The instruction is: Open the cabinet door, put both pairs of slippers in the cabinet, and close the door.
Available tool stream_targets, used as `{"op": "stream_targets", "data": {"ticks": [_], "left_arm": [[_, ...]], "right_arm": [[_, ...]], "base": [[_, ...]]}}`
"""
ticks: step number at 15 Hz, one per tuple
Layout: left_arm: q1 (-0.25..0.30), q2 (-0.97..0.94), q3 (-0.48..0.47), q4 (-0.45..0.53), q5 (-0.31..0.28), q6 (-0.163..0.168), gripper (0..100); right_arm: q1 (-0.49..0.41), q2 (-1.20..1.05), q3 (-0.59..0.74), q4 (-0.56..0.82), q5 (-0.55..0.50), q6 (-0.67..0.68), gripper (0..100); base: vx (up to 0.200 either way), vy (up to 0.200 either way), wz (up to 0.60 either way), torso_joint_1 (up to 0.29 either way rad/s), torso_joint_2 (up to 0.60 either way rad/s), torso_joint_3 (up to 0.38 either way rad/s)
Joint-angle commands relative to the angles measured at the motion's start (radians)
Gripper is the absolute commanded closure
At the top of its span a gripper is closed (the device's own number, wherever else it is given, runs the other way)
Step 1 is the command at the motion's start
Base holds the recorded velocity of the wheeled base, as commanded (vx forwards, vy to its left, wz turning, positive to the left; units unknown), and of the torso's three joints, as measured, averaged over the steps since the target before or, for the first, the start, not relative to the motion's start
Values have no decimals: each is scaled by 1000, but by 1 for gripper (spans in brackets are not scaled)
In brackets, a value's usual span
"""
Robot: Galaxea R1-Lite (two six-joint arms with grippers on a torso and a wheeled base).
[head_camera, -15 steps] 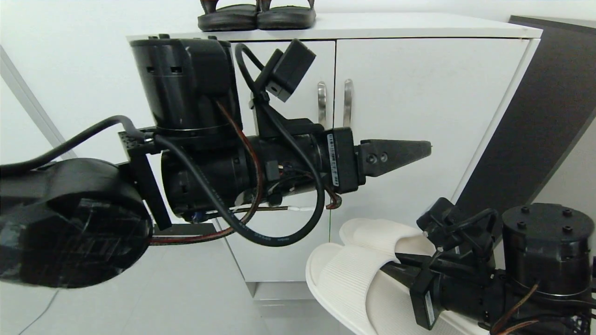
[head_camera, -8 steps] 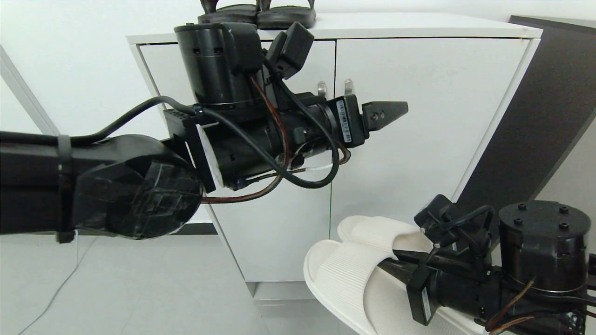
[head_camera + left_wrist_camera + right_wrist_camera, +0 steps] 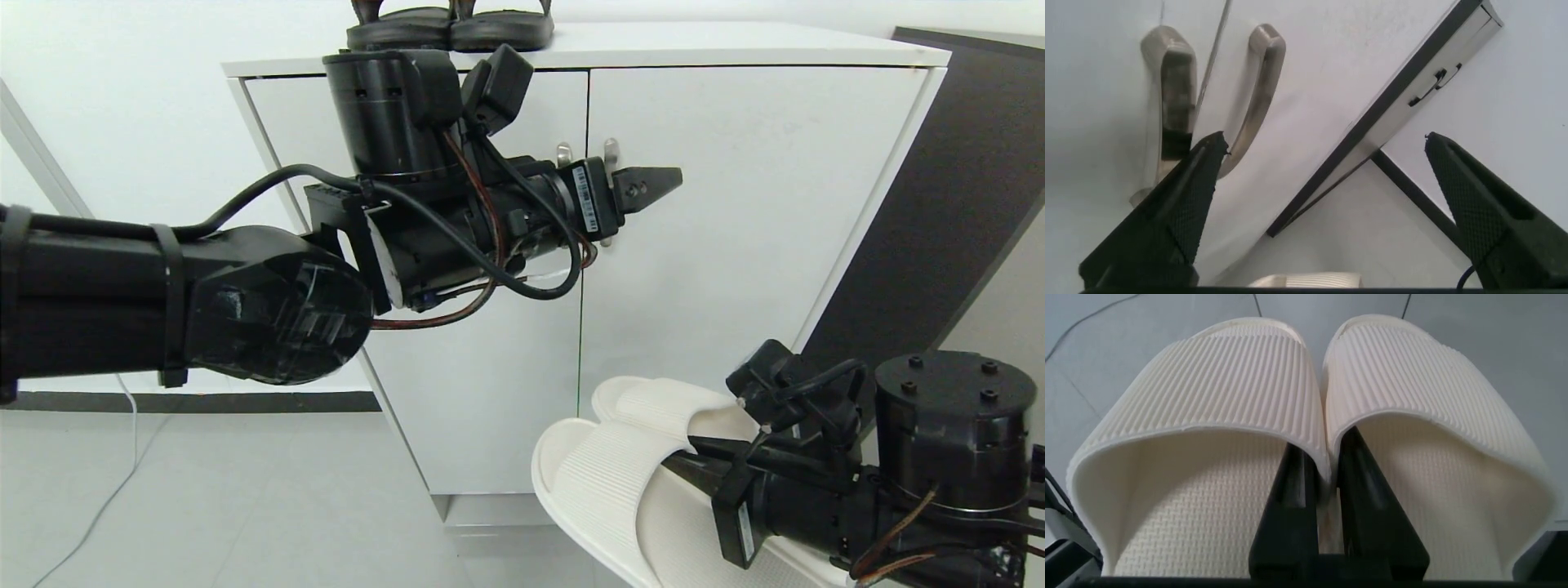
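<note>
The white cabinet has both doors closed, with two metal handles side by side at the middle seam. A dark pair of slippers rests on its top. My left gripper hovers open right in front of the handles, its fingers spread wide, one close beside them. Low on the right, my right gripper is shut on the white ribbed slippers, pinching the inner walls of the pair together.
Pale floor stretches before the cabinet on the left. A dark panel stands against the cabinet's right side. A thin cable trails over the floor at the left.
My left arm has moved in toward the cabinet, bringing its gripper to the handles. The right arm and white slippers have barely shifted.
</note>
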Motion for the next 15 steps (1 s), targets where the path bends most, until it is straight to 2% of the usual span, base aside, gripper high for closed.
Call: {"op": "stream_targets", "data": {"ticks": [1,8,9,12,13,15], "left_arm": [[10,23,-25,0,3,0,0],[12,74,-63,-5,3,-2,0],[13,74,-63,-5,3,-3,100],[12,64,-55,-6,9,-9,100],[12,57,-46,-9,34,-22,100],[6,23,1,-17,48,-31,100]], "right_arm": [[2,1,1,0,1,0,100],[2,1,10,0,-1,-8,100],[2,2,18,0,4,-8,100],[0,-10,42,0,80,-6,100],[0,-11,62,0,102,-8,100],[0,-30,98,-2,180,-28,100]], "base": [[0,0,0,0,0,0],[0,0,0,0,0,0],[0,0,0,0,0,0],[0,0,0,0,0,0],[0,0,0,0,0,0],[0,0,0,0,0,0]]}}
